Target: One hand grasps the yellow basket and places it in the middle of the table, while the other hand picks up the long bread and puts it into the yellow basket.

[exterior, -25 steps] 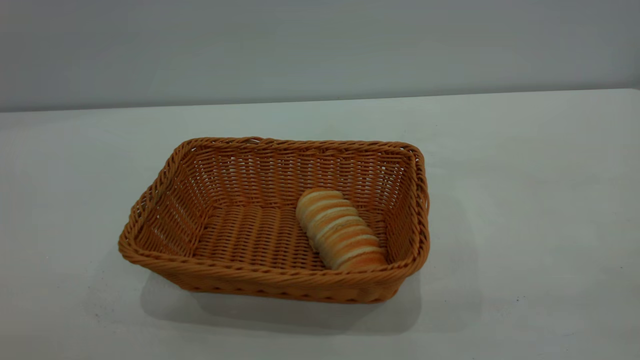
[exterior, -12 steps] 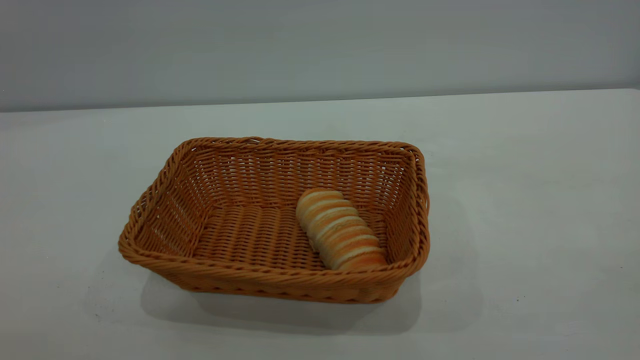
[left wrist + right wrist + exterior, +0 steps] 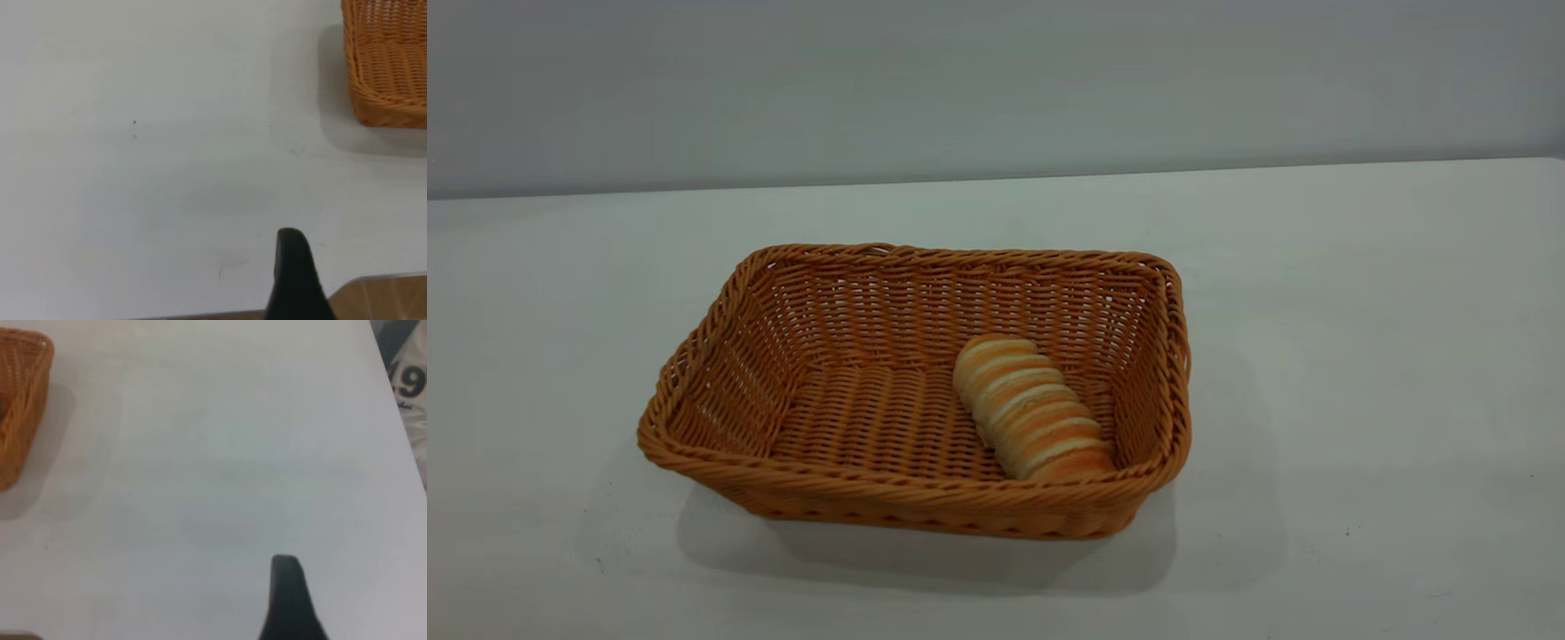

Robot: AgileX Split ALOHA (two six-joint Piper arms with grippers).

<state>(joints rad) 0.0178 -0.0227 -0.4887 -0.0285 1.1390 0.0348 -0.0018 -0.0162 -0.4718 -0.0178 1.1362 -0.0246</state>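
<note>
Evidently nothing has shifted in the last second: long bread (image 3: 1032,407) lies inside yellow basket (image 3: 911,498), mid-surface (image 3: 1360,356). I judge the task complete. Left claw (image 3: 293,277), right claw (image 3: 285,597): single finger visible, state indeterminable.

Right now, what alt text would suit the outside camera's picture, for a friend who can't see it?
A long bread, golden with pale crosswise ridges, lies slantwise inside the right part of a yellow basket of woven wicker. The basket stands near the middle of a white table before a plain grey wall. No robot arm shows in this view.
</note>
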